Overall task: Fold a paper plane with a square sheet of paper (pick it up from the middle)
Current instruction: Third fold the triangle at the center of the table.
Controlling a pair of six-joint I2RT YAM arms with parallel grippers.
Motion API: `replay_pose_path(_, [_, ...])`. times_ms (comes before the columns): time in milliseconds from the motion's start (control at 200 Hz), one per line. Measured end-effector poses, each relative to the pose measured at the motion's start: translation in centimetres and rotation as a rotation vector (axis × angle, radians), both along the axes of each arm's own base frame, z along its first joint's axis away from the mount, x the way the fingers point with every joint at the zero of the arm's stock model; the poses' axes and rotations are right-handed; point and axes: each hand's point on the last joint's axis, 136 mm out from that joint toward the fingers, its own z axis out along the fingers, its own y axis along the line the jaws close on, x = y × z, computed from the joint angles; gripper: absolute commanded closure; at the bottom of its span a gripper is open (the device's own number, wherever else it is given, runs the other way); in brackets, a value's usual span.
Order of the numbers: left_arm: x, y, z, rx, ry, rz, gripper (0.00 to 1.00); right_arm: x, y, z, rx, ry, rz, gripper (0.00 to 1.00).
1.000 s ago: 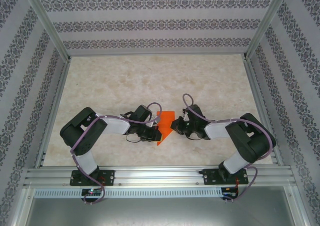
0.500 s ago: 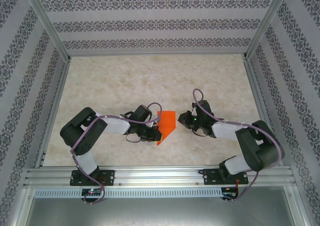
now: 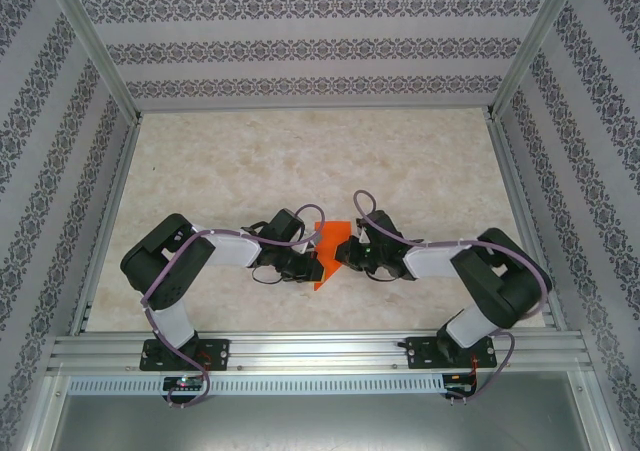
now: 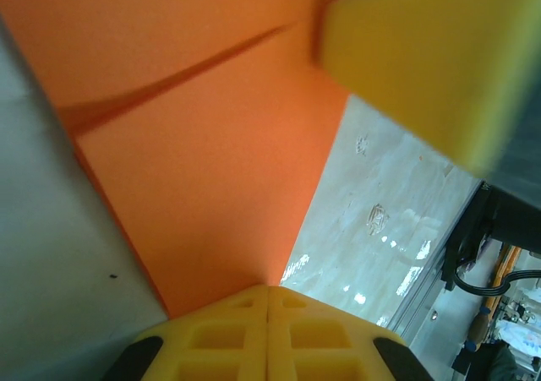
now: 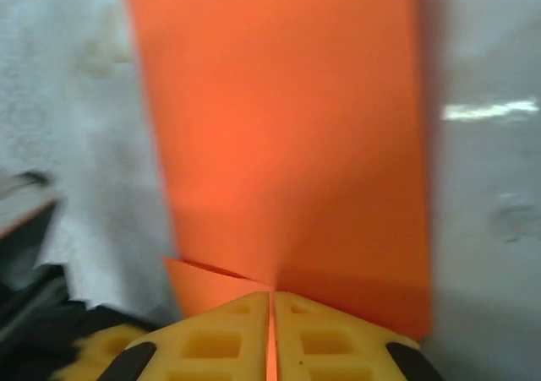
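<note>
Left wrist: sheet (image 4: 211, 187) in left pincer (image 4: 269, 301)

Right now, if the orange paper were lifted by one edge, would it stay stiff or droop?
Likely droops: the orange paper looks thin, already bent along a crease. Probably very light, easily shifted. The crease may stiffen it slightly.
</note>
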Motion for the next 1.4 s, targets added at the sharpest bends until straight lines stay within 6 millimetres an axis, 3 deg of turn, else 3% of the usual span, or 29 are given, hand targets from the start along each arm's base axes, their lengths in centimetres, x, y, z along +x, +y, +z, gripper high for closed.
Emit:
replay_pose_path(345, [0.1, 1.1, 1.2, 0.091, 0.013, 0.013, 0.79, 0.5, 0.1, -0.1, 0.017, 0.010, -0.019, 0.93])
replay_pose_path(614, [1.7, -1.4, 4.7, -0.007, 0.025, 0.047, 0.77, 0.5, 0.1, -0.2, 0.017, 0.011, -0.020, 0.93])
replay_pose_path(934, [1.5, -2.6, 2.6, -0.044, 0.131, 0.060, 0.74, 0.5, 0.1, -0.3, 0.017, 0.016, -0.022, 0.93])
replay_pose_path(1399, [0.9, -2.0, 1.0, 0.012, 0.106, 0.009, 0.74, 0.5, 0.1, -0.4, 0.015, 0.019, -0.022, 0.93])
